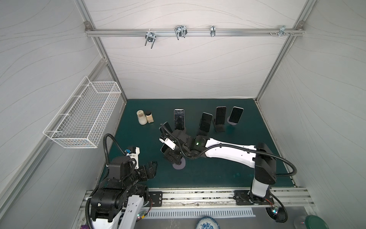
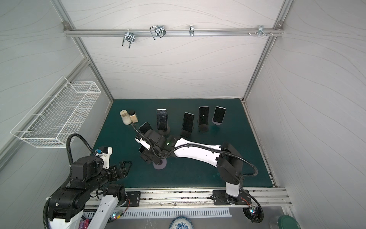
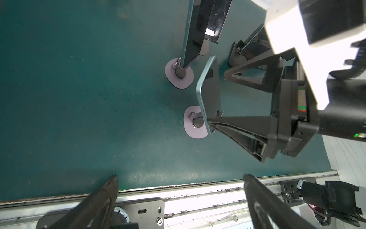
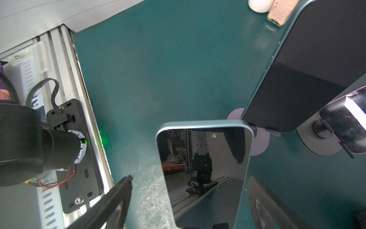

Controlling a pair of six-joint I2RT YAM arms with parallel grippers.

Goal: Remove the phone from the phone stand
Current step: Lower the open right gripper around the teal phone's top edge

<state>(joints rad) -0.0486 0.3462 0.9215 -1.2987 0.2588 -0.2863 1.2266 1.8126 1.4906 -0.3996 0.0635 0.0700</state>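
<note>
While the left hand (image 1: 152, 169) hangs with its jaws spread wide and nothing between them, nearer the robot than the phone stand (image 3: 195, 126) and well apart from it, the work belongs to the right hand (image 3: 216, 96), which reaches across to that stand. The stand's lilac foot rests on the green surface (image 1: 217, 170), and the phone (image 4: 204, 168) leans back on it with its lower end down at the hinge, so I judge it seated and not yet lifted. The right hand's jaws stand apart on either side of the phone. In the right wrist view one finger (image 4: 118, 198) leaves a clear strip of surface between itself and the phone's edge. The other finger (image 4: 263, 198) sits just beside the opposite edge, and I cannot tell whether it touches. That hand is thus open around the phone, not gripping it. The step in hand looks like the grasp itself. The next move calls for closing evenly on both edges, then drawing the phone up along the stand's tilt so the foot is not dragged. Just beyond the stand a second phone (image 1: 168, 126) leans on a stand of its own, near enough to be knocked during the lift. Farther beyond it stand four more phones (image 1: 206, 122), with a white jar (image 1: 142, 118) and a spice jar (image 1: 149, 117) off to one side.
</note>
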